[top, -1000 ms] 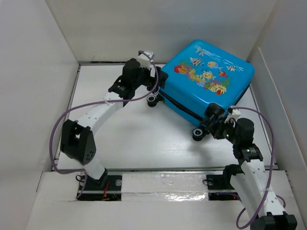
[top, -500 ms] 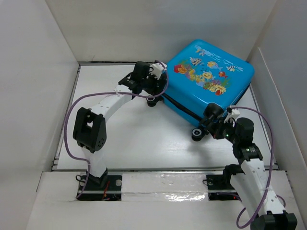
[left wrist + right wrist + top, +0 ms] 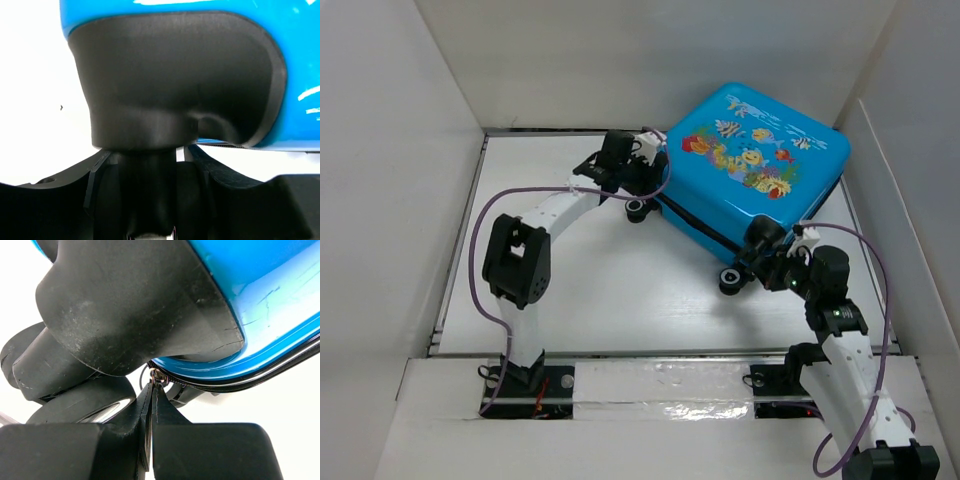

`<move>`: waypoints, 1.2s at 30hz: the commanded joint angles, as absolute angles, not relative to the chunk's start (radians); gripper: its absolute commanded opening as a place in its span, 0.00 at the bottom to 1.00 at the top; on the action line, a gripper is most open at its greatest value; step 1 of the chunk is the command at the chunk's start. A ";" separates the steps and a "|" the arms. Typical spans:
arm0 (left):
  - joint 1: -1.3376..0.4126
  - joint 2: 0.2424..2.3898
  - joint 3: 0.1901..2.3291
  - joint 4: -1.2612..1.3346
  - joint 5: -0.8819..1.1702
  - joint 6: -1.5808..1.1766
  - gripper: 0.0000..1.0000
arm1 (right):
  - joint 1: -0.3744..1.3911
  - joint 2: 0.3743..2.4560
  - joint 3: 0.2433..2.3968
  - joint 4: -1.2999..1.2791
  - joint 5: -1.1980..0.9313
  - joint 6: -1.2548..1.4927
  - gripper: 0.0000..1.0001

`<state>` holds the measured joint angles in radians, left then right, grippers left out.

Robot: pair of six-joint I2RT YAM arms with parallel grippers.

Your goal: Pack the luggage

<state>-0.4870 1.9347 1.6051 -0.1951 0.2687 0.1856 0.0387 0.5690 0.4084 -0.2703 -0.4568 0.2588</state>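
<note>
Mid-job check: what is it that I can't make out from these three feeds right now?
Every view: the luggage lies closed, so its inside is unseen.
Left wrist view: the left end effector has black fingers flanking a black wheel; contact is unclear. From the top it is too small and dark to judge.
Right wrist view: the zipper pull is tiny and mostly buried in the shut right end effector.
</note>
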 commanded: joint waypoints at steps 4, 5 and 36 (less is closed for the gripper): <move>-0.419 1.717 1.268 0.220 0.179 0.006 0.00 | 0.041 0.566 0.445 -0.011 -0.552 0.325 0.00; -0.408 1.659 1.199 0.339 0.166 -0.079 0.00 | 0.041 0.610 0.457 0.045 -0.563 0.328 0.00; -0.689 1.216 0.781 0.738 0.368 -0.690 0.00 | 0.932 1.385 0.421 0.924 0.393 0.462 0.00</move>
<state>-0.6273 1.2297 0.6300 0.4458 0.0837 -0.7174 0.8455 1.3598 0.3241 0.9001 0.5243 0.5049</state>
